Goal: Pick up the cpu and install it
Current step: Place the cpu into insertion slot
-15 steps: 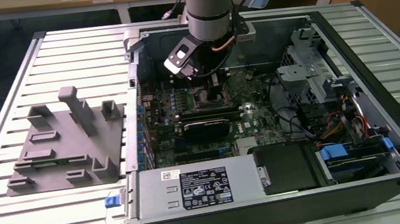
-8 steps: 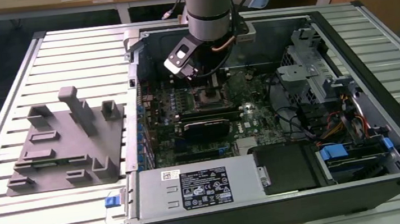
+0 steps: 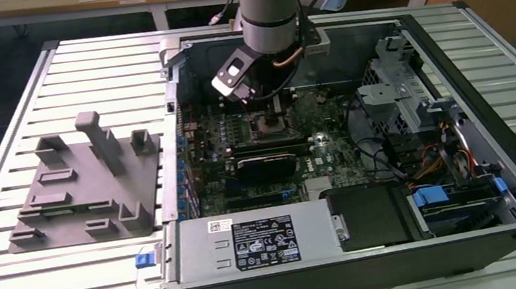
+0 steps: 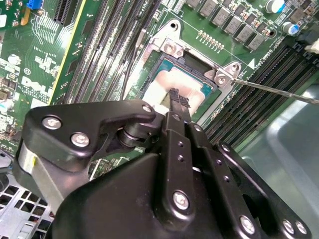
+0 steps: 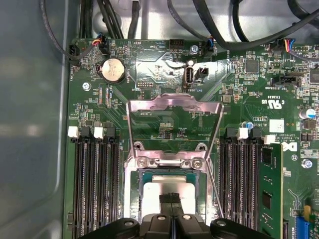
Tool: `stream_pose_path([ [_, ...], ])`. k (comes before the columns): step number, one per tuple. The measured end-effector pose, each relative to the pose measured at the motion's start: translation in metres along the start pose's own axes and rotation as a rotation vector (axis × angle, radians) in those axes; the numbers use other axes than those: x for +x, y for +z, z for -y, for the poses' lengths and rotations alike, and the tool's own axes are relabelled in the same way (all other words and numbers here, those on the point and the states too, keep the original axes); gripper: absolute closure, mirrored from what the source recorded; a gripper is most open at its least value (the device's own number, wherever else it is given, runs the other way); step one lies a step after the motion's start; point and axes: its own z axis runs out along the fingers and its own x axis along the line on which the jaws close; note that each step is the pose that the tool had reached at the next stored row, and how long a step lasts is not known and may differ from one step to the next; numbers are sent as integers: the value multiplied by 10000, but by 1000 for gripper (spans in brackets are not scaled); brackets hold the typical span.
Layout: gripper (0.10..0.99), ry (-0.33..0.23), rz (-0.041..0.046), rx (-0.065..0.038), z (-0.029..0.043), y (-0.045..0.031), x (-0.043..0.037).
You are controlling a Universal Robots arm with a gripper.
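Slatted metal table (image 3: 21, 288) carries an open PC case (image 3: 370, 266); grey fixture (image 3: 80, 201) sits at 9 o'clock of it in the exterior view. Arm (image 3: 267, 5) drops into the case near 12 o'clock. Cpu (image 5: 152, 189) lies in the socket (image 5: 130, 199) on the mobo (image 5: 99, 104), w/ load plate (image 5: 174, 102) flipped up. Gripper (image 5: 170, 197) is pinched closed, nothing between its fingers, tips at the cpu's top centre; contact can't tell.

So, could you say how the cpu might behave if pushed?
The cpu looks like a thin, rigid, metal-topped plate, so it is probably stiff and light. Lying flat inside the socket frame, it should not tip or slide.
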Motion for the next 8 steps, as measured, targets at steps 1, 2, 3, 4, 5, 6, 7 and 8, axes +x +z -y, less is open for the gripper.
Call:
stream_pose_path([
  [1,980,1,0,0,0,5,0],
  [2,980,0,0,0,0,9,0],
  [3,980,0,0,0,1,15,0],
  [4,980,0,0,0,1,18,-1],
  [5,980,0,2,2,1,18,-1],
  [6,980,0,1,1,1,21,0],
  [7,980,0,-2,-1,1,25,0],
  [8,980,0,-2,-1,1,30,0],
])
